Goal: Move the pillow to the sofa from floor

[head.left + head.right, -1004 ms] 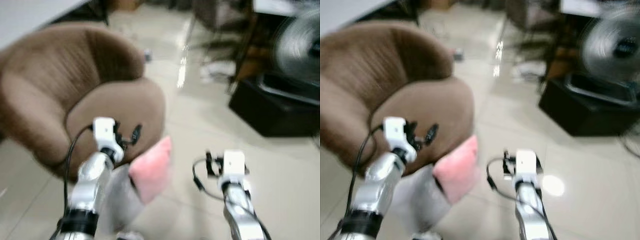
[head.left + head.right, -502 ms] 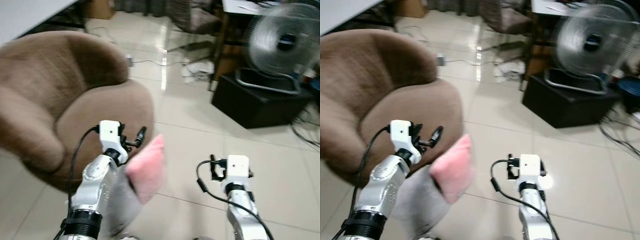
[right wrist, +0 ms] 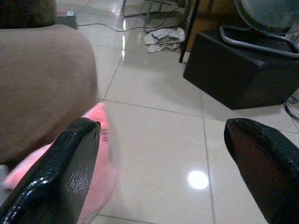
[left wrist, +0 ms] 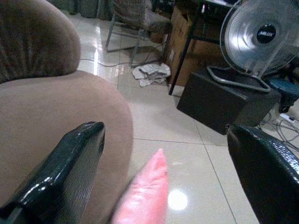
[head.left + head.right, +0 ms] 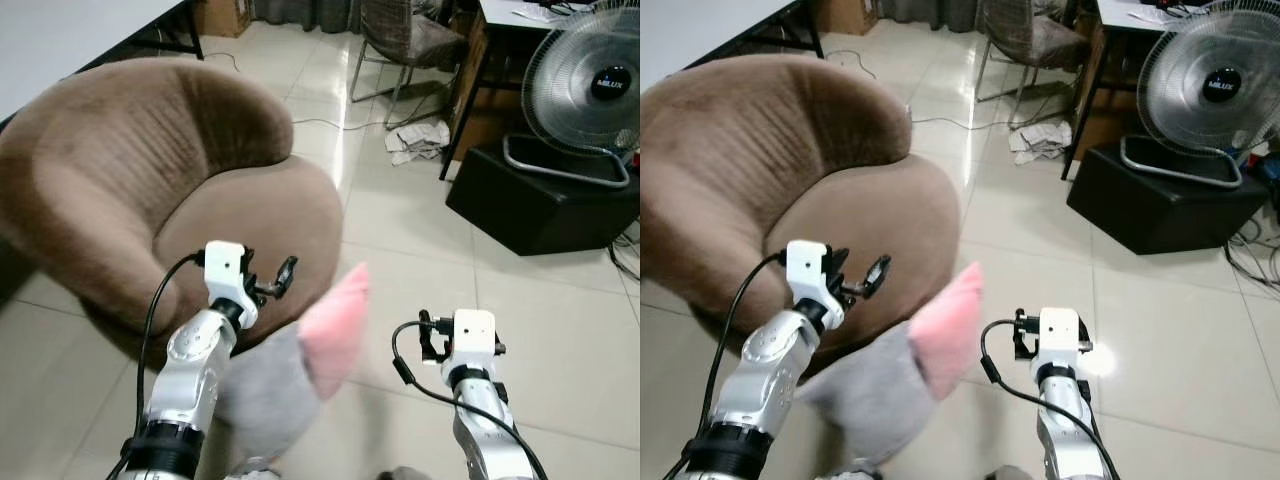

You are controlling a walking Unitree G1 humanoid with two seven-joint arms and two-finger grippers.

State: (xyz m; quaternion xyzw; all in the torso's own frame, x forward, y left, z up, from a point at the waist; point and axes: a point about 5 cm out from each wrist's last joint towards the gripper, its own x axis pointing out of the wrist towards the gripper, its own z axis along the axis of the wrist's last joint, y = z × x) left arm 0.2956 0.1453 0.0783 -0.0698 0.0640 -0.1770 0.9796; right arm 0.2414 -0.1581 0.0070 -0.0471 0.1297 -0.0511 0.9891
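The pillow [image 5: 268, 392] is grey with a pink end [image 5: 335, 328]. It is blurred and sits up between my two arms, just in front of the brown round sofa [image 5: 200, 180]. My left gripper [image 5: 275, 282] is open at the sofa seat's front edge, right above the pillow. In the left wrist view the fingers [image 4: 65, 172] stand wide apart, with the pink end [image 4: 145, 196] low between them and not clamped. My right gripper [image 5: 428, 338] is open over the floor to the right of the pillow. The pink end [image 3: 96, 140] lies beside its finger [image 3: 56, 172]. The pillow's lower part is hidden.
A standing fan [image 5: 590, 95] sits on a black box [image 5: 545, 205] at the right. A chair [image 5: 405, 40], crumpled paper [image 5: 420, 140] and cables [image 5: 625, 250] lie further back. Glossy tiled floor [image 5: 560, 320] stretches to the right of the sofa.
The camera swung and the picture has sharpened. The pillow's pink end has risen and shifted right between my arms. Both grippers stay open.
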